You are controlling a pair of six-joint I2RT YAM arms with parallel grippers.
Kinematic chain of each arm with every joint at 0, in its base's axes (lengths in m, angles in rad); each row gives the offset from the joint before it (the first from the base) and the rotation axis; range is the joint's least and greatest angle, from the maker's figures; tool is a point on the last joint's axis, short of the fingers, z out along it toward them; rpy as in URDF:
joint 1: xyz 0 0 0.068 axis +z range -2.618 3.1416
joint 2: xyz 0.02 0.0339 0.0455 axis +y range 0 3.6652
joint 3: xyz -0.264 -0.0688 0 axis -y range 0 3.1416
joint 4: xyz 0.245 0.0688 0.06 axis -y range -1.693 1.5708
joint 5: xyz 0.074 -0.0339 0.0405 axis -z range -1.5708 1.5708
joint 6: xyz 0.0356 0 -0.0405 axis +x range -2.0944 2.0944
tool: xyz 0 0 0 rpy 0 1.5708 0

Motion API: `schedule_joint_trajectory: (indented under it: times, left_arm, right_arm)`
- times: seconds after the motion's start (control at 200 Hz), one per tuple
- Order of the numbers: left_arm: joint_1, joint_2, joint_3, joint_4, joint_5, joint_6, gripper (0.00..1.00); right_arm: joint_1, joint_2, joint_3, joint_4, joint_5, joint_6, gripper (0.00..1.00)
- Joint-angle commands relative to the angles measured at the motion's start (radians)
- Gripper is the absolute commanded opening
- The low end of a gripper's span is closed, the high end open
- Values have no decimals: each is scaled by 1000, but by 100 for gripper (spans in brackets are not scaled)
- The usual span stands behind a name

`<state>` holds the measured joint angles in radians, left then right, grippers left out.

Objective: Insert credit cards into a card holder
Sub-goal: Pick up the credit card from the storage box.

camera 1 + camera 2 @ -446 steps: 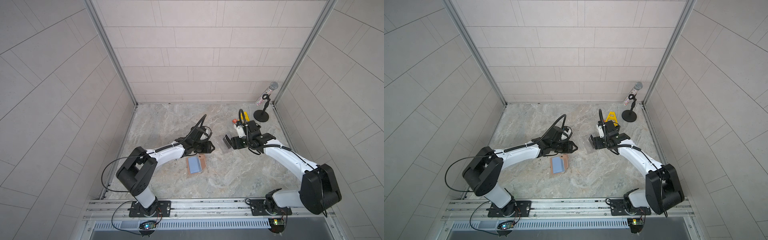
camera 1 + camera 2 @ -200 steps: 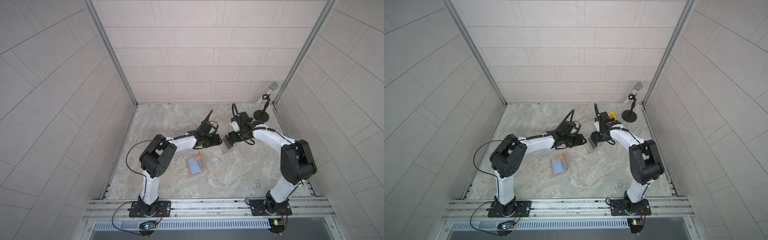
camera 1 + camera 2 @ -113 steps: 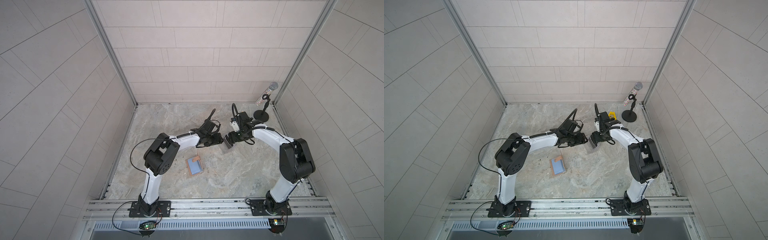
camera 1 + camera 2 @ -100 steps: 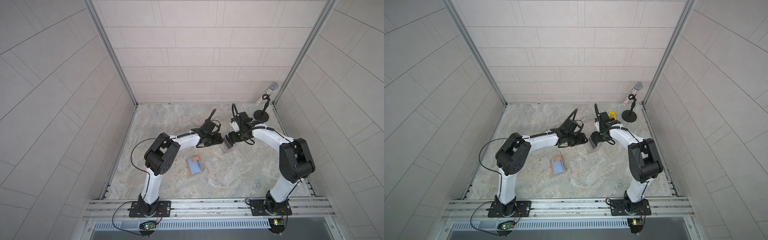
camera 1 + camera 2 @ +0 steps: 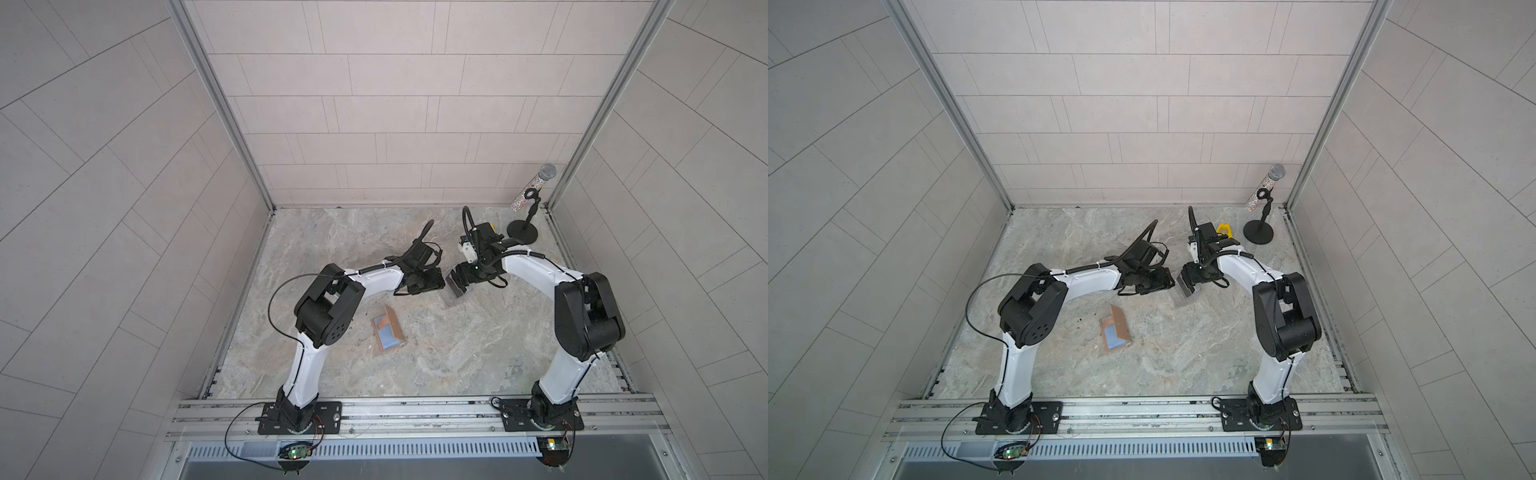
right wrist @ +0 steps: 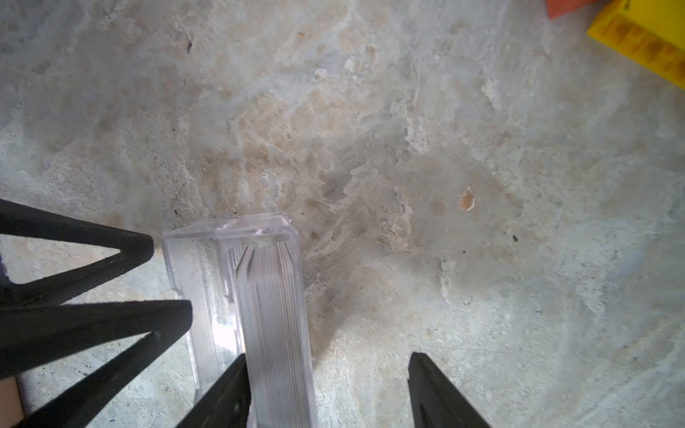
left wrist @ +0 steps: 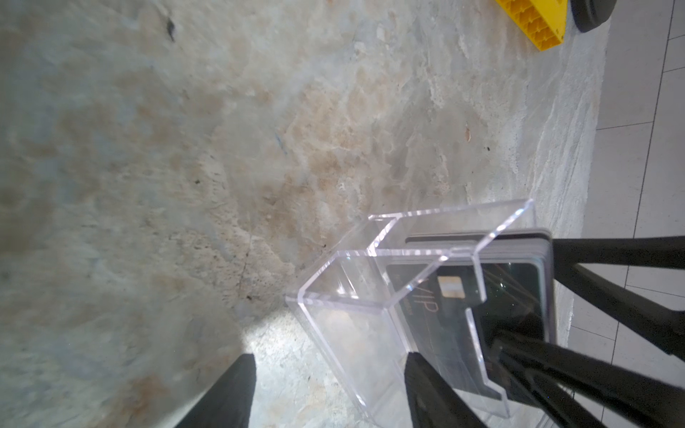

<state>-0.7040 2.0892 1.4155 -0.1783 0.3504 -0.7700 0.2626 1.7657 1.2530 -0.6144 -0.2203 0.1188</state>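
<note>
A clear plastic box (image 5: 454,291) stands mid-table and holds a stack of credit cards (image 7: 515,292), the front one dark teal with "VIP" lettering. My left gripper (image 7: 330,392) is open at the box's empty front part, one finger (image 7: 430,392) against its clear wall. From the opposite side my right gripper (image 6: 326,389) is open around the card stack (image 6: 274,315), one finger (image 6: 222,392) against its face and the other well clear. The tan card holder (image 5: 395,326) lies half open nearer the front, with pale blue showing inside.
A yellow block (image 5: 1224,228) lies behind the right arm, with an orange piece (image 6: 563,7) next to it. A microphone on a round stand (image 5: 524,226) stands in the back right corner. Tiled walls close in three sides.
Over two seconds both grippers have closed in on the clear box from either side. In the last half second the card holder's cover has swung partly shut, while the grippers have hardly moved; both stay open.
</note>
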Motion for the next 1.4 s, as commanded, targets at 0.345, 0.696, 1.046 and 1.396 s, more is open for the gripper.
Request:
schedule_joint_trajectory:
  times: [0.345, 0.696, 1.046, 1.396]
  left_arm:
    - [-9, 29, 29, -33, -23, 6, 69]
    - [-9, 24, 7, -41, -44, 7, 64]
    - [-9, 21, -3, -39, -48, 9, 61]
    - [-8, 14, -16, -36, -51, 8, 61]
  right_arm:
    - [-3, 34, 28, -36, 40, -20, 66]
    - [-2, 34, 44, -57, 70, -24, 62]
    - [4, 18, 66, -91, 115, -35, 59]
    - [21, 10, 85, -119, 122, -45, 53]
